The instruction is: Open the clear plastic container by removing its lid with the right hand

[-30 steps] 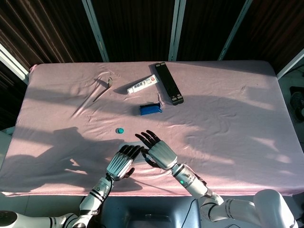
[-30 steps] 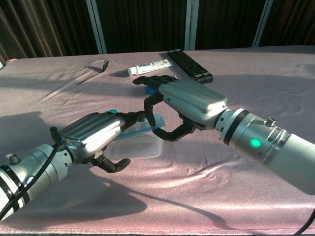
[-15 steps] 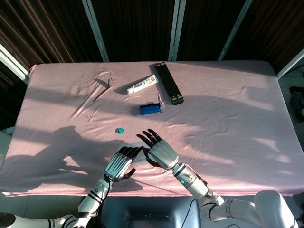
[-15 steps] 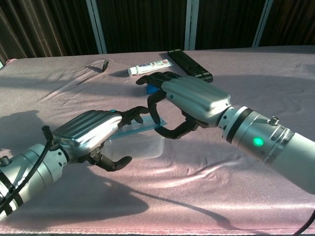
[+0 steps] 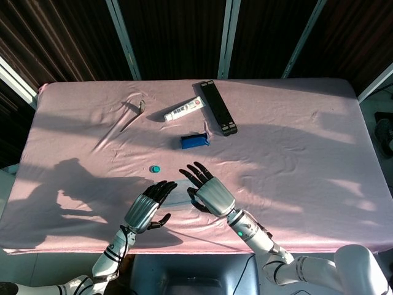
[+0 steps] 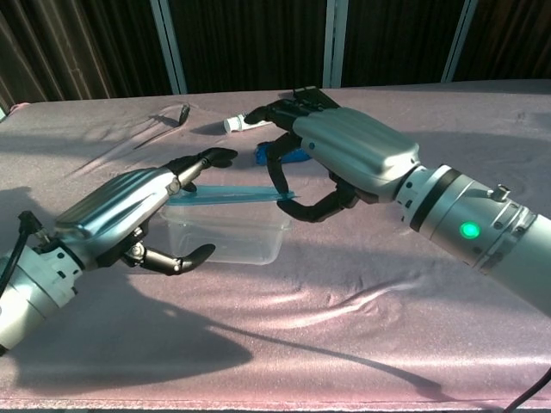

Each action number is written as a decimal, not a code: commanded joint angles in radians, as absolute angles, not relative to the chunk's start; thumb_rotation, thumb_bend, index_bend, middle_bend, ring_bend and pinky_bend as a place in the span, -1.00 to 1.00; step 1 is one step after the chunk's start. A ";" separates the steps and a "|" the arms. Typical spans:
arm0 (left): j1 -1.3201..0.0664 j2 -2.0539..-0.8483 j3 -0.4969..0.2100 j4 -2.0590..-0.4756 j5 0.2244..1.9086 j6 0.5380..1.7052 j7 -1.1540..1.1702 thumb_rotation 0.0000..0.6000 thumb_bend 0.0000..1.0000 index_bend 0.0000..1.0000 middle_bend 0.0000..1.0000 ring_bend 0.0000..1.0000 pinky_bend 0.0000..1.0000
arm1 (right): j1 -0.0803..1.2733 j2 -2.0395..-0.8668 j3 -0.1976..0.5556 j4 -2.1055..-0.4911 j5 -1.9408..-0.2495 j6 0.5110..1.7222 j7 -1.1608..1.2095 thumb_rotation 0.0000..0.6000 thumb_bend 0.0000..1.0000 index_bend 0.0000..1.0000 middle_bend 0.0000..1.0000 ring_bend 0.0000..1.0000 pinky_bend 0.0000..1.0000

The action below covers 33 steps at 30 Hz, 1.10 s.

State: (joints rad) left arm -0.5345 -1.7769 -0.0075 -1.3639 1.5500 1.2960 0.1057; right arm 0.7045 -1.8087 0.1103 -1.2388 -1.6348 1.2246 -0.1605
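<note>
While the left hand (image 6: 129, 211) rests fingers spread against the container (image 6: 228, 237) near table centre-front, the right hand (image 6: 344, 159) pinches the lid (image 6: 232, 195) at its 3 o'clock edge, apparently lifted clear. At 12 o'clock lie a blue item (image 5: 194, 141), tube (image 5: 183, 110) and black bar (image 5: 218, 107).

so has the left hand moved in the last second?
Yes. In the head view the left hand has shifted slightly left and away from the robot, toward the teal cap, uncovering more of the clear container.
</note>
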 commanded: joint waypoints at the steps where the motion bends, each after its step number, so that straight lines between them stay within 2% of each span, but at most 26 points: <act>1: -0.523 -1.762 0.007 -1.343 1.600 1.335 0.014 1.00 -0.30 -0.99 -0.90 -0.94 -0.63 | 0.704 -1.802 0.115 -1.240 -1.634 1.229 -0.177 1.00 -0.02 0.69 -0.59 -0.93 -0.76; 8: -0.506 -1.701 0.019 -1.357 1.612 1.342 -0.053 1.00 -0.30 -1.00 -0.96 -1.00 -0.80 | 0.702 -1.776 0.126 -1.265 -1.629 1.238 -0.204 1.00 -0.02 0.69 -0.59 -0.93 -0.76; 20: -0.488 -1.660 0.008 -1.346 1.575 1.306 -0.089 1.00 -0.30 -1.00 -1.00 -1.00 -0.82 | 0.671 -1.678 0.134 -1.302 -1.625 1.277 -0.238 1.00 -0.02 0.69 -0.59 -0.93 -0.74; 28: -0.472 -1.631 0.024 -1.338 1.594 1.309 -0.107 1.00 -0.30 -1.00 -1.00 -1.00 -0.82 | 0.619 -1.639 0.078 -1.169 -1.586 1.239 -0.210 1.00 -0.02 0.69 -0.59 -0.93 -0.73; 31: -0.467 -1.633 0.030 -1.327 1.590 1.298 -0.104 1.00 -0.30 -1.00 -1.00 -1.00 -0.82 | 0.613 -1.668 0.054 -1.086 -1.581 1.210 -0.211 1.00 -0.02 0.60 -0.59 -0.92 -0.73; 33: -0.463 -1.636 0.033 -1.315 1.582 1.288 -0.102 1.00 -0.30 -1.00 -1.00 -1.00 -0.82 | 0.610 -1.687 0.046 -1.047 -1.576 1.194 -0.204 1.00 -0.02 0.37 -0.59 -0.92 -0.73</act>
